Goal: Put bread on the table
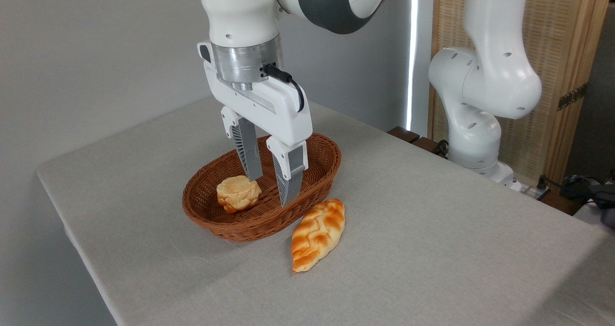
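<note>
We see the bread (238,193), a small lumpy golden-tan bun with a paler flat top, lying inside the wicker basket (307,191) on the table (432,230). Our gripper (270,189) hangs above it, fingers apart, holding nothing.

Basket wall (250,227) rings the bread (238,194) at centre; a braided loaf (318,234) lies just right; bench (432,220) beyond lies open.

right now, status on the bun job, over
Gripper open, empty, fingers above the basket. Bun in the basket, just left of the fingers, not gripped. Long loaf on the table beside the basket, not blocking.
</note>
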